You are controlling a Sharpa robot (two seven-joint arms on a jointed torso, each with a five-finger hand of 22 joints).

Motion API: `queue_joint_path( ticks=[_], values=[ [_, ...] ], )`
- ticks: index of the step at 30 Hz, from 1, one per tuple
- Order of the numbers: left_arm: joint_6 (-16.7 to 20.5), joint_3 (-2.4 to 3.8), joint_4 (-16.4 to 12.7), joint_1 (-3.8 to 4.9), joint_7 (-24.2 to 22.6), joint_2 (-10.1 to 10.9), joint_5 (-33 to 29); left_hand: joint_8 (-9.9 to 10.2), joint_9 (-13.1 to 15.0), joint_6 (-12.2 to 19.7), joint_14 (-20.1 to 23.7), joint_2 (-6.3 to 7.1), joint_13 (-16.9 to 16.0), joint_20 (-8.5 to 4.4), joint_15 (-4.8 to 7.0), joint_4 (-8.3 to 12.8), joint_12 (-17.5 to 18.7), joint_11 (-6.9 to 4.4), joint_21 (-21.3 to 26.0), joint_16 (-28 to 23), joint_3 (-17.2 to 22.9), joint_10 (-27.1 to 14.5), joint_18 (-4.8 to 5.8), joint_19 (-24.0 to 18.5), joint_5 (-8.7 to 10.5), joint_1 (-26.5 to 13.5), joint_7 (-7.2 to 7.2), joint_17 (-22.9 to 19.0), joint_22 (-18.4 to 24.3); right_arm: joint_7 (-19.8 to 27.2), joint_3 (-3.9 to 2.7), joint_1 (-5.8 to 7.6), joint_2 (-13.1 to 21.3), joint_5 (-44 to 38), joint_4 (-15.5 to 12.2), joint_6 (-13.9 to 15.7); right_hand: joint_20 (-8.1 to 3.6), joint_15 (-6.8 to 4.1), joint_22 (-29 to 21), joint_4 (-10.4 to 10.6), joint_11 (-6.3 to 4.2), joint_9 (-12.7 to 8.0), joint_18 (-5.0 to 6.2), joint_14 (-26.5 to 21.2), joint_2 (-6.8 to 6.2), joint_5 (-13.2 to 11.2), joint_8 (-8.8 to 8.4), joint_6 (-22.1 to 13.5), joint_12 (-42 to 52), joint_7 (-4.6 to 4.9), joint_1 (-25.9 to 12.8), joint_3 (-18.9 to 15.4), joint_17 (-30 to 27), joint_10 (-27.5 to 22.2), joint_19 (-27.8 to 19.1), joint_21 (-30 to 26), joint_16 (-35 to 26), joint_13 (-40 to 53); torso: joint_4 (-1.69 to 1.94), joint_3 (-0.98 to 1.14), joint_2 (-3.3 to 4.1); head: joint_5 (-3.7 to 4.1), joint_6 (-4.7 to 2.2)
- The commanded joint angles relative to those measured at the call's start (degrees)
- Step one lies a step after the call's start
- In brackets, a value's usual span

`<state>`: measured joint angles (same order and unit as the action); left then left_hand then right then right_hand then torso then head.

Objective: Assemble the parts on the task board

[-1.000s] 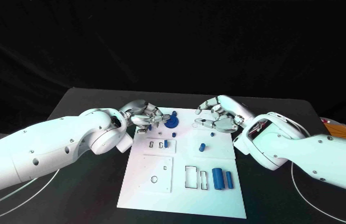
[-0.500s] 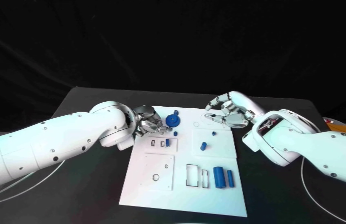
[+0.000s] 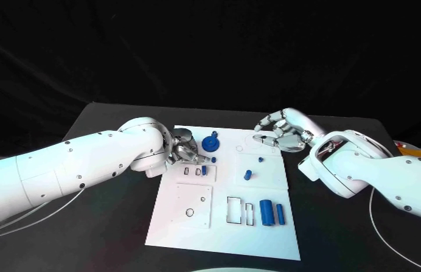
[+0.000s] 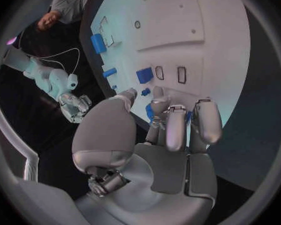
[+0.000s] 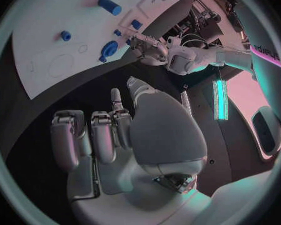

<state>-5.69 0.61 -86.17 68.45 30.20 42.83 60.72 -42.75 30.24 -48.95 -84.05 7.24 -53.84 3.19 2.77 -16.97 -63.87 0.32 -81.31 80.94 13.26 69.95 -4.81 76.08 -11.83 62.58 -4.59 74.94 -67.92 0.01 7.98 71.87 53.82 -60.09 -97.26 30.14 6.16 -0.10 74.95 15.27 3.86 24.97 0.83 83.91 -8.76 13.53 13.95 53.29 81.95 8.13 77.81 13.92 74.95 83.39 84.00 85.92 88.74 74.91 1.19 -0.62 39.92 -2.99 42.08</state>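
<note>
Reaching in from the left, the left hand (image 3: 186,149) is seen low over the task board (image 3: 188,223), at its left edge in the far part. Its fingers (image 4: 177,126) are drawn close together and pointed down at the board; nothing is pinched between them. Just beside this hand a round blue part (image 3: 210,144) with a small stem is seen standing on the board, and a small blue block (image 3: 204,171) is set by two narrow slots just nearer. A short blue cylinder (image 3: 247,175) is laid near the middle of the board, with a tiny blue peg (image 3: 260,159) a little beyond it. Two long blue bars (image 3: 272,213) are laid side by side in the near right part, next to rectangular cut-outs. To the right, the right hand (image 3: 282,133) is held above the far right corner of the board, over the black tabletop (image 3: 105,223). Its fingers (image 5: 103,137) are curled inward toward the palm with nothing grasped, and no part is touched by them.
</note>
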Motion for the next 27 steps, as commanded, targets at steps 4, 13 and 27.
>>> queue_joint_path(
  ticks=[4,13,27],
  values=[
    [-3.33,-0.19,0.44,0.26,1.70,-0.83,0.95,-0.44,0.25,0.11,-2.16,0.15,0.10,-0.03,0.49,0.04,-0.25,-0.17,-0.39,0.09,-0.41,-0.02,0.35,0.30,0.25,-0.81,0.41,0.97,-0.25,-1.05,-0.01,-0.01,-0.24,-0.06,0.38,-1.17,-0.53,-0.38,12.15,0.43,-0.30,0.10,0.37,5.04,-0.28,0.37,0.22,-0.39,-0.06,0.16,-0.39,0.06,10.43,0.10,3.34,-0.20,-0.21,7.47,0.04,-0.04,-0.01,-0.02,0.25],
    [-4.43,-0.29,0.36,0.45,1.95,-1.56,0.94,-0.70,0.54,0.15,-2.15,-0.08,-0.05,-0.05,0.52,0.05,-0.38,-0.21,-0.50,0.07,-0.51,-0.01,0.39,0.41,0.12,-0.99,0.47,0.95,-0.50,-1.29,0.00,-0.09,-0.65,-0.07,0.99,-1.43,-0.53,-0.37,12.11,0.47,-0.30,0.11,0.39,5.03,-0.27,0.40,0.22,-0.45,-0.08,0.16,-0.42,0.05,10.40,0.09,3.30,-0.27,-0.22,7.45,-0.04,-0.03,0.01,-0.14,0.51],
    [-5.08,-0.31,0.00,0.65,3.05,-2.03,1.73,-1.23,1.50,0.78,-2.10,-0.72,0.07,-0.11,0.63,0.10,-0.31,-0.34,-0.67,-0.06,0.10,-0.36,0.43,0.42,-0.99,0.26,0.61,0.81,-0.80,-1.85,0.01,-0.17,-0.84,-0.16,0.91,-1.68,-0.53,-0.37,12.16,0.49,-0.30,0.13,0.37,5.02,-0.22,0.50,0.23,-0.50,-0.09,0.15,-0.41,0.08,10.36,0.08,3.34,-0.20,-0.24,7.43,0.02,0.04,-0.05,0.13,0.97]
  ],
)
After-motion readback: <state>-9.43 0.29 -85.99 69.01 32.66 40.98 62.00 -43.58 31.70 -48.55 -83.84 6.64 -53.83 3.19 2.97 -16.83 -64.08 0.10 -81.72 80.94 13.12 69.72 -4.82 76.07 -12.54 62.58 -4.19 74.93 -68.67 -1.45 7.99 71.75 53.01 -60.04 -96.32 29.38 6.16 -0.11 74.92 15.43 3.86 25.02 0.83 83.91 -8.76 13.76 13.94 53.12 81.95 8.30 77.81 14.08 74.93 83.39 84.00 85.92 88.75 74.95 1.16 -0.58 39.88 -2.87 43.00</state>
